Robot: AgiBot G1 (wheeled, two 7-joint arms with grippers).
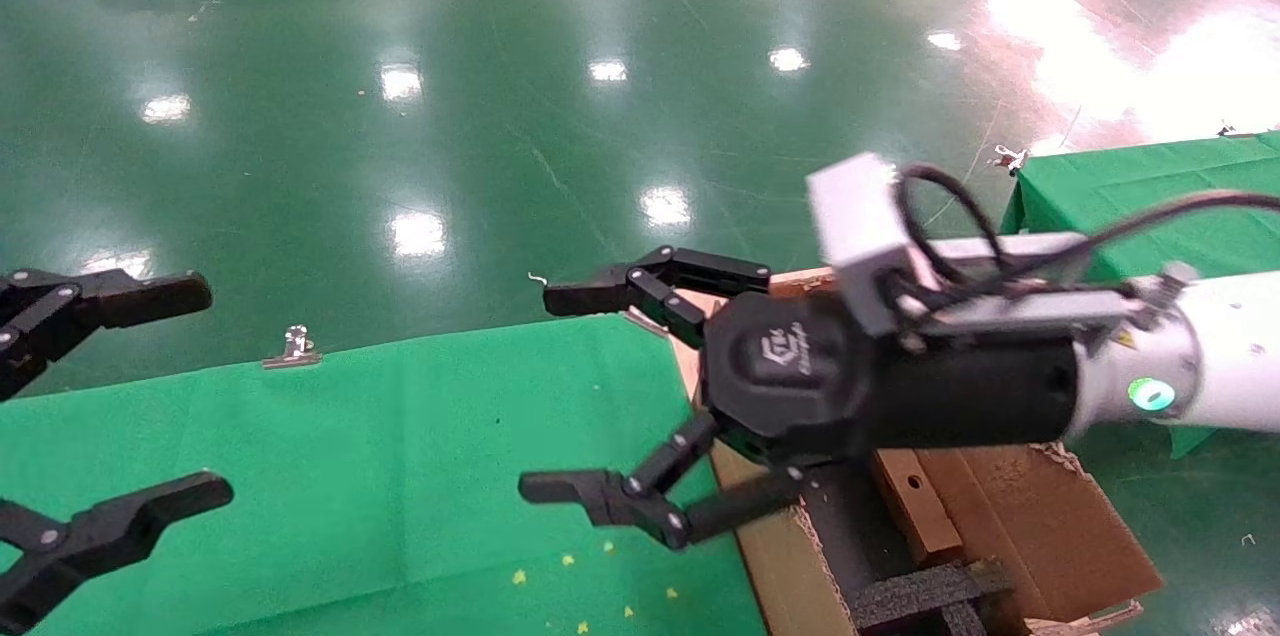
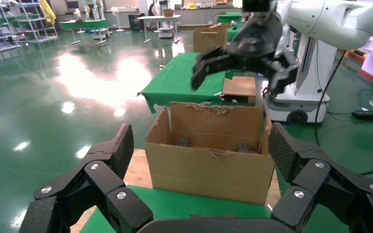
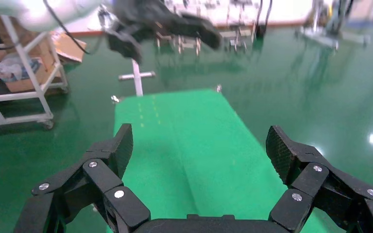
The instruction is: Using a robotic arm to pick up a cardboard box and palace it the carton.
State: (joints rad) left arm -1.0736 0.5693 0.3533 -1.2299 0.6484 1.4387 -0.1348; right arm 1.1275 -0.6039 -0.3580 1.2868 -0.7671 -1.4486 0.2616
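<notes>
two grippers spread wide — right gripper (image 1: 550, 391) level above the carton (image 1: 1010, 516), left gripper (image 1: 200, 391) parked, empty

The white-jointed robotic arm with its black gripper (image 1: 560, 394) hides much of the large brown corrugated carton (image 1: 1010, 506), whose lower part runs off the head view. The bare black left gripper (image 1: 150, 396) is cut off at the edge.

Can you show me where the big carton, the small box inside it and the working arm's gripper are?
carton (image 2: 209, 170), left wrist view, front wall.
cardboard box (image 1: 915, 506), head view, holed face.
right gripper (image 1: 560, 391), head view, between open fingers.
</notes>
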